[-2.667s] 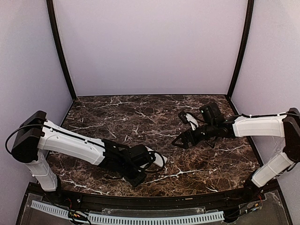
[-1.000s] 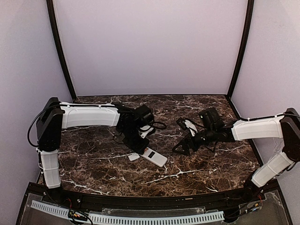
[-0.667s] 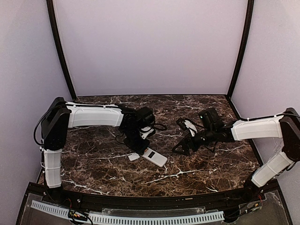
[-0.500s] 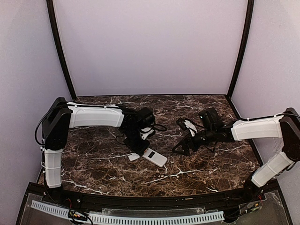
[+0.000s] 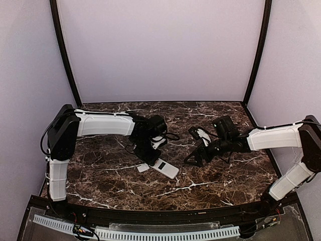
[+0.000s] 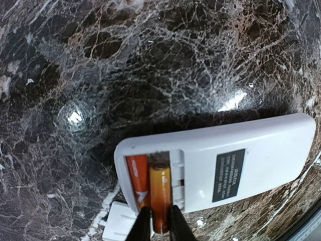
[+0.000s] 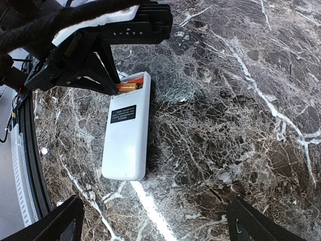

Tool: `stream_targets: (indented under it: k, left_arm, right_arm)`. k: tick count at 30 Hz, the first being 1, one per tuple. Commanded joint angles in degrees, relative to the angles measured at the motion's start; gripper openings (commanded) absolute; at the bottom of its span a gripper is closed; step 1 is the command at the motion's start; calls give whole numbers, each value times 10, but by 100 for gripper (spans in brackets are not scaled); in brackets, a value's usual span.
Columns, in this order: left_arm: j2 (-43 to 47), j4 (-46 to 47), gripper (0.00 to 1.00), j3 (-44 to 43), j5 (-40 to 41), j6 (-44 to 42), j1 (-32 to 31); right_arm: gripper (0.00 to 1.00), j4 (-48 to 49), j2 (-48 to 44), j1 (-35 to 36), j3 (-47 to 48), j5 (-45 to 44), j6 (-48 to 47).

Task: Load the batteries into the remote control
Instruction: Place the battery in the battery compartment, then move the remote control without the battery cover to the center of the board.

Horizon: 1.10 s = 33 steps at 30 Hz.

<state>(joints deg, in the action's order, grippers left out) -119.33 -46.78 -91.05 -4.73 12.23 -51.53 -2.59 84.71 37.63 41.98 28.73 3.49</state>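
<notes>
The white remote control point(image 6: 241, 160) lies back up on the marble, its battery bay open at one end. One orange-red battery point(image 6: 136, 186) lies flat in the bay. My left gripper point(image 6: 160, 224) is shut on the second battery point(image 6: 160, 198), which sits in the slot beside the first with its near end sticking out past the remote's edge. From above, the left gripper point(image 5: 149, 157) stands at the remote's point(image 5: 166, 168) left end. My right gripper point(image 7: 153, 211) hangs open and empty to the right of the remote point(image 7: 128, 135), apart from it.
The loose white cover plate point(image 6: 118, 225) lies on the table against the remote's open end, also seen from above point(image 5: 143, 167). The right gripper point(image 5: 193, 158) hovers over the marble a short way right of the remote. Purple walls close in the back and sides.
The left arm has swung from the table's front up and round to reach the remote's open end from behind. Over the last second both arms hold almost still.
</notes>
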Motion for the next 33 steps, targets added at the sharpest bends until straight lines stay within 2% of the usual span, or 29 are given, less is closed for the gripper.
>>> stream_targets:
  k: [1, 5, 10, 14, 17, 21, 26, 31, 33]
  left_arm:
    - [-5, -15, 20, -12, 11, -6, 4]
    - [-2, -24, 31, -18, 8, -9, 4]
    - [24, -13, 37, -19, -13, -12, 4]
    - [69, 32, 42, 9, -25, -17, 4]
    - [120, 73, 44, 67, -12, -24, 7]
    - [204, 180, 48, 175, -8, -20, 17]
    - [295, 300, 67, 274, 0, 0, 36]
    - [328, 335, 69, 333, 33, -8, 48]
    - [350, 378, 70, 364, 39, -17, 48]
  right_arm:
    - [99, 11, 5, 4, -3, 5, -5]
    - [99, 11, 4, 4, -3, 6, -4]
    - [99, 11, 2, 4, -4, 9, -6]
    - [98, 9, 5, 10, -2, 13, -15]
    - [99, 1, 12, 28, 7, 9, -29]
    - [99, -25, 40, 68, 37, -18, -56]
    - [99, -68, 97, 114, 99, -69, -86]
    - [99, -92, 159, 140, 151, -122, -105]
    - [99, -96, 181, 145, 168, -135, -114]
